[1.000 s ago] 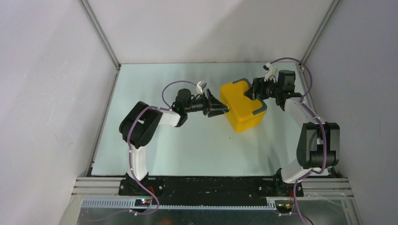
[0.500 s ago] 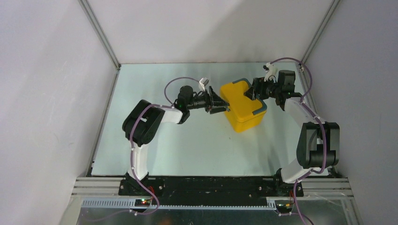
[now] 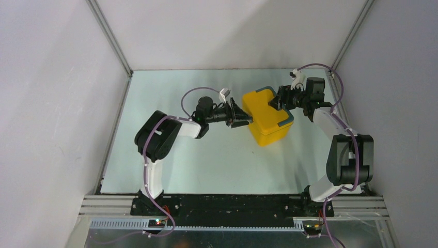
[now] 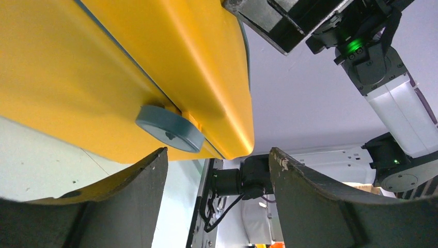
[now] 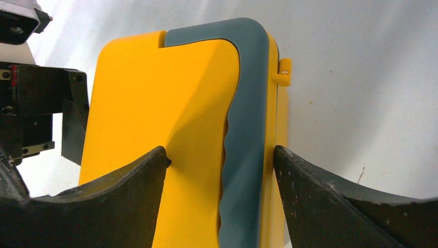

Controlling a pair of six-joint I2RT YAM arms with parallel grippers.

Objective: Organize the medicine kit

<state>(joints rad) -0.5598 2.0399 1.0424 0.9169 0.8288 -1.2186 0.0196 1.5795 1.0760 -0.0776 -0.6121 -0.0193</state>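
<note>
The medicine kit (image 3: 266, 123) is a closed yellow case lying on the mat, right of centre. My left gripper (image 3: 248, 120) is at its left side, open. In the left wrist view the kit (image 4: 103, 67) and its round teal knob (image 4: 169, 128) hang just above the gap of the left gripper (image 4: 218, 155), with nothing between the fingers. My right gripper (image 3: 277, 102) is at the kit's far right end. In the right wrist view the right gripper (image 5: 221, 152) stands open astride the teal handle (image 5: 248, 103), its right finger against the kit's edge.
The pale green mat (image 3: 206, 155) is bounded by white walls on three sides, with metal frame posts (image 3: 111, 39) at the back corners. The right arm (image 4: 382, 67) shows close behind the kit in the left wrist view.
My left gripper has shifted slightly toward the far side along the kit's left face. The kit and the right arm have not moved.
</note>
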